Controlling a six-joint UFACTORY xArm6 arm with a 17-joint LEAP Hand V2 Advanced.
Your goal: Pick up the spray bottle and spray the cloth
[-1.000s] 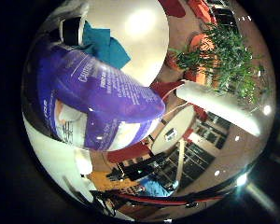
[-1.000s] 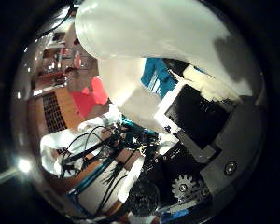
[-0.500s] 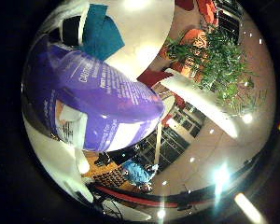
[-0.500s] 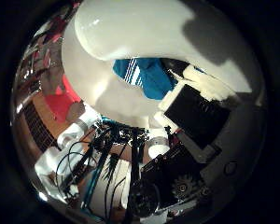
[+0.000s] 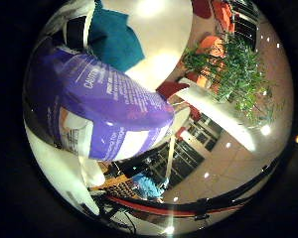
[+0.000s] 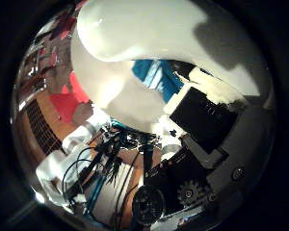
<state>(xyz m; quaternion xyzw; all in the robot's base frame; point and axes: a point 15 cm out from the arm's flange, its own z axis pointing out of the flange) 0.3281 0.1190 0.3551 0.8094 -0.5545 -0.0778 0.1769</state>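
From the little-finger side of the palm: filling much of the view and so close against the palm, a plastic spray bottle with a purple label and white base, printed text across the label; beyond the bottle, farther from the palm, a teal folded cloth lying on a round white tabletop; a narrow white part beside the cloth (a finger or the bottle's own top, cannot tell which); well away from the hand, a green leafy plant beside orange and red seats; a long white ledge between the plant and the bottle.

From the thumb side of the palm: a smooth white curved surface right over the palm, most likely the bottle's wide body; past it, the same white tabletop with the teal cloth showing as a small patch with pale stripes; a black block with white padding (part of the white-and-black robot hand) curled in close beside the white surface, geared parts and a dark body below it; so, fingers wrapped round the spray bottle, bottle held off the table with the cloth beyond it; a red chair out past the table's edge.
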